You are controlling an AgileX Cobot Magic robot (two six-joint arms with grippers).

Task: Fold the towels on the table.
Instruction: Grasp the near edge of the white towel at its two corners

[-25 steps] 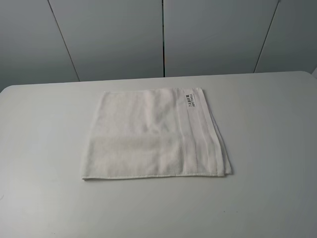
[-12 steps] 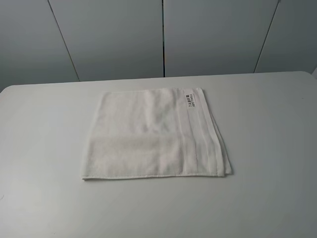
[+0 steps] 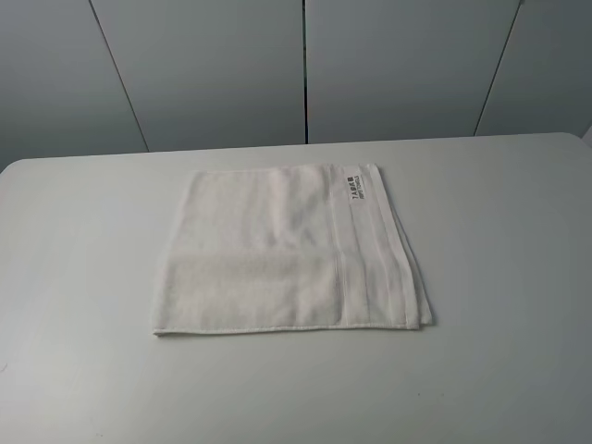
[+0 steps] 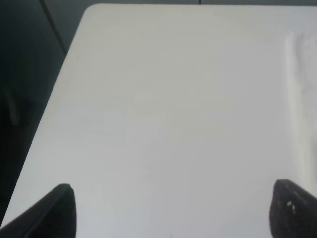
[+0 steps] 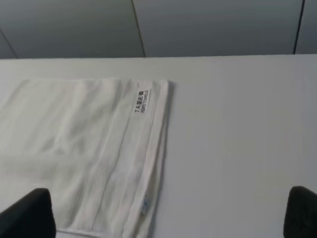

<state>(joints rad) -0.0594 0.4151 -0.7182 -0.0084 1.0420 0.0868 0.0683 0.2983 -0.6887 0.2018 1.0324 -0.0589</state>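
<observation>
1. While neither arm shows in the high view, the towel [image 3: 291, 250] lies flat mid-bench [image 3: 499, 231], its far edge close to the bench's far edge. Its label [image 3: 357, 188] is at the far right corner and the border band [image 3: 370, 250] runs down its right side.
2. My left fingers [image 4: 176, 210] are spread wide and empty over bare bench; only the towel's margin shows at the side of that wrist view.
3. My right fingers [image 5: 166, 213] are also spread wide and empty, looking at the towel's band side.
4. Judgement: the stacked edges on the right suggest it is doubled already, so the step in hand is reaching in for the next fold.
5. I should take the two near corners, one per side, and pinch every layer, not just the top one.
6. Lift low, carry the near edge onto the far edge, both sides at the same pace so it doesn't skew.
7. Risk: limp terry, so layers may slip; let go only once the edges meet.
</observation>
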